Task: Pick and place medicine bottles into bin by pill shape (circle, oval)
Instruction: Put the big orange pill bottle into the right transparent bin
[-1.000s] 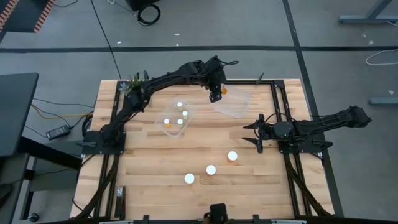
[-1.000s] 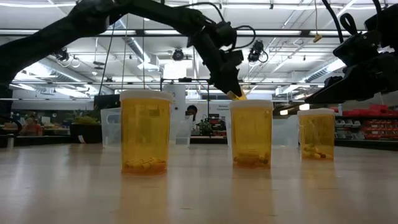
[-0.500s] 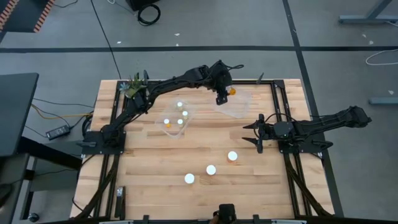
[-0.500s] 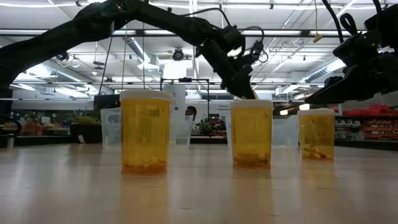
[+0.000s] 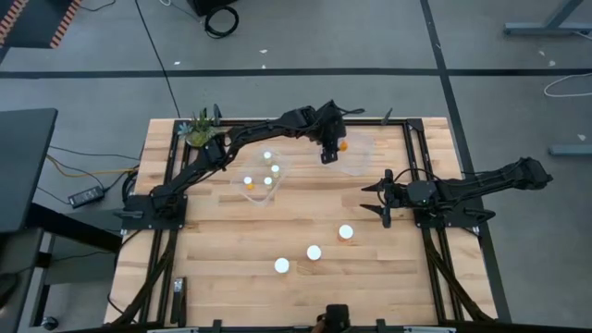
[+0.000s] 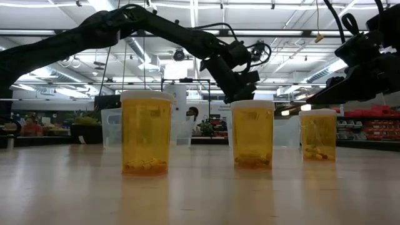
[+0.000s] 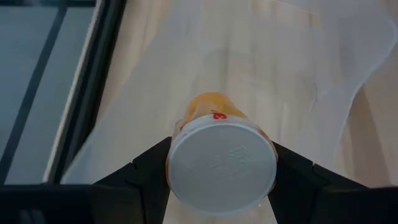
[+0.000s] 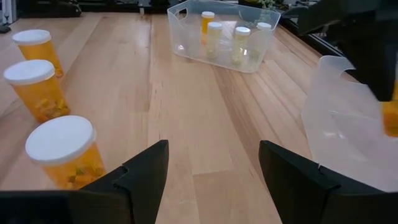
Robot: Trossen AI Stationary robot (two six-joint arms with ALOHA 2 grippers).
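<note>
Over the far right part of the wooden bench [image 5: 231,231], the left gripper [image 5: 329,148] hangs above the right-hand clear bin [image 5: 359,153], its fingers [image 7: 143,171] clamped on a medicine bottle [image 7: 221,162] whose white cap faces the wrist camera and whose amber body points down toward the bin's floor. The second clear bin [image 5: 261,176] sits to the left of it and holds four small bottles, seen upright in the right wrist view [image 8: 214,34]. Three more white-capped bottles [image 5: 314,252] stand in a slanting row on the near half of the bench, well apart from both bins; in the low view they show as amber cylinders with pills at the bottom. The right gripper [image 5: 377,199] waits near the right edge of the bench, between the row and the right-hand bin, its fingers [image 8: 143,177] spread apart and holding nothing. A green potted plant [image 5: 198,129] stands at the far left corner.
</note>
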